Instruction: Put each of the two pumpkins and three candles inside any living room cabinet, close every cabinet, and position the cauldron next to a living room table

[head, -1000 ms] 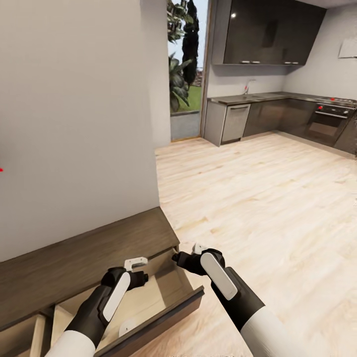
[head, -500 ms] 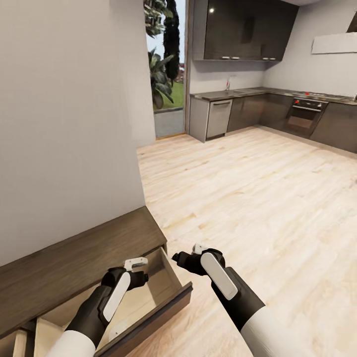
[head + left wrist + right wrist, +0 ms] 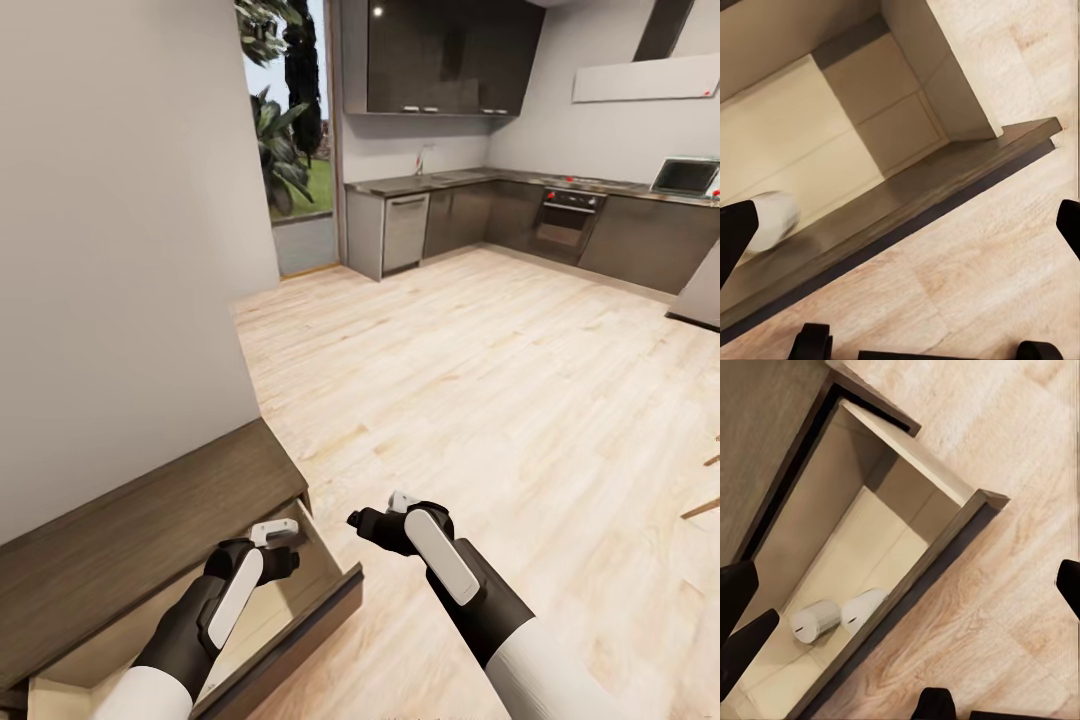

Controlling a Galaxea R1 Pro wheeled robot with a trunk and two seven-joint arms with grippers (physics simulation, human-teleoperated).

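The long dark brown cabinet (image 3: 130,540) runs along the wall at the lower left, and its end drawer (image 3: 300,625) stands pulled out, showing a pale beige inside. Two off-white candles (image 3: 816,620) (image 3: 866,607) lie on their sides in the drawer near its front wall. One candle (image 3: 774,220) also appears in the left wrist view. My left gripper (image 3: 287,547) hovers open above the drawer. Just past the drawer's end, my right gripper (image 3: 357,520) is open and empty over the floor. The pumpkins and the cauldron are out of view.
A white wall (image 3: 110,250) rises behind the cabinet. Light wood floor (image 3: 480,380) stretches to grey kitchen units (image 3: 470,215) with an oven (image 3: 563,222) at the back, beside a glass door (image 3: 285,150) onto plants. Wooden legs (image 3: 702,505) poke in at the right edge.
The camera has swung to the right, so the cabinet and kitchen slide left in the picture. Both arms hold the same pose, and both grippers remain open.
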